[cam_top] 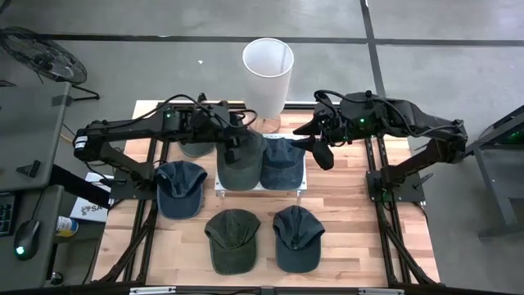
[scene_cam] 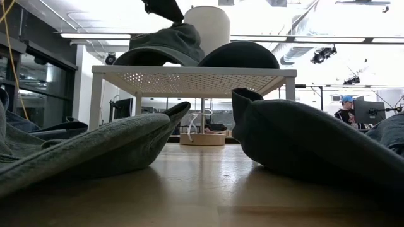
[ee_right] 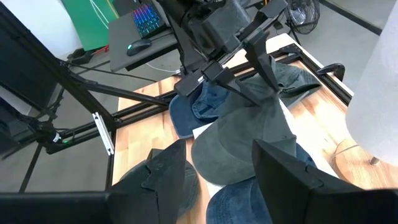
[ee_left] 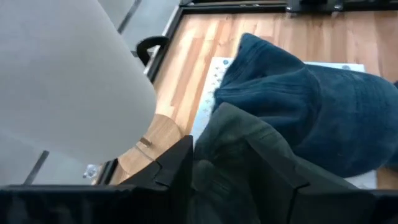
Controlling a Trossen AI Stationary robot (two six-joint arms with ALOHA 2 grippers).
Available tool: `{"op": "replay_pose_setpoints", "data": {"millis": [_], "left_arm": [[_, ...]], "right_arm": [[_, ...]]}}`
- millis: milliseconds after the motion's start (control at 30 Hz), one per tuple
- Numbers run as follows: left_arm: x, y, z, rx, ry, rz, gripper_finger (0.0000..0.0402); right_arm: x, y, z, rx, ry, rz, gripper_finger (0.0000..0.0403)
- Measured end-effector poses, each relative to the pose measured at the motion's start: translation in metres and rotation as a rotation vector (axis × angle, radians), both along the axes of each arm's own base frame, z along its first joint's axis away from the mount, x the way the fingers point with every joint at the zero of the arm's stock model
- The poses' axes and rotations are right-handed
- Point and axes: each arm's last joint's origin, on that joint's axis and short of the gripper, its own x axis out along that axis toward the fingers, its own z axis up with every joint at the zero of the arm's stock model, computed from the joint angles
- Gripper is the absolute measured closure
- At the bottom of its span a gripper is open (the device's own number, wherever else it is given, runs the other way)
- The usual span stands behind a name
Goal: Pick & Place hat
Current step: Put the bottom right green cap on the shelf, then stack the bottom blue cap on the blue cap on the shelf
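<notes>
A dark green hat (cam_top: 240, 164) lies on the left half of a white perforated stand (cam_top: 262, 191), beside a blue hat (cam_top: 282, 164) on the right half. In the low view the green hat (scene_cam: 165, 47) rests on the stand top (scene_cam: 189, 79) with part of its crown pushed up in a peak. My left gripper (cam_top: 237, 141) hovers over that far part, open, with the peak between its fingers (ee_left: 177, 171). My right gripper (cam_top: 321, 154) hangs open in the air beyond the blue hat's right side, with nothing between its fingers (ee_right: 286, 171). My left gripper comes slanting down from the table's far left. Its two fingers stand either side of a raised fold of the green hat's crown (ee_left: 231, 127). I cannot tell whether they touch the cloth. The hat lies on the stand.
A tall white cylinder (cam_top: 268, 70) stands on a wooden disc just behind the stand. More hats lie on the wooden table: a blue one (cam_top: 180, 188) at left, a green one (cam_top: 232, 239) and a blue one (cam_top: 297, 238) in front, and one (cam_top: 195, 149) under my left arm.
</notes>
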Motion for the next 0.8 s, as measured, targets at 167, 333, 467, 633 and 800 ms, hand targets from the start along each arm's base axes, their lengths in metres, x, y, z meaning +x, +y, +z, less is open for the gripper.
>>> {"op": "replay_pose_setpoints", "data": {"millis": [167,333,467,633,800], "left_arm": [[-0.002,0.001,0.003,0.021,-0.014,0.026,0.0232],[-0.007,0.000,0.011,0.039,-0.056,0.017,0.0224],[-0.016,-0.001,0.018,0.041,-0.087,0.018,0.0224],[-0.028,-0.003,0.027,0.001,-0.133,0.008,0.0224],[-0.040,-0.006,0.035,-0.040,-0.180,-0.012,0.0224]], "right_arm": [[0.000,0.000,0.000,0.000,0.001,0.000,0.0226],[-0.001,0.000,-0.002,0.011,0.026,-0.006,0.0226],[-0.003,0.000,-0.006,0.031,0.065,-0.017,0.0226],[-0.008,-0.001,-0.013,0.115,0.152,-0.091,0.0226],[-0.017,0.002,-0.026,0.232,0.306,-0.206,0.0226]]}}
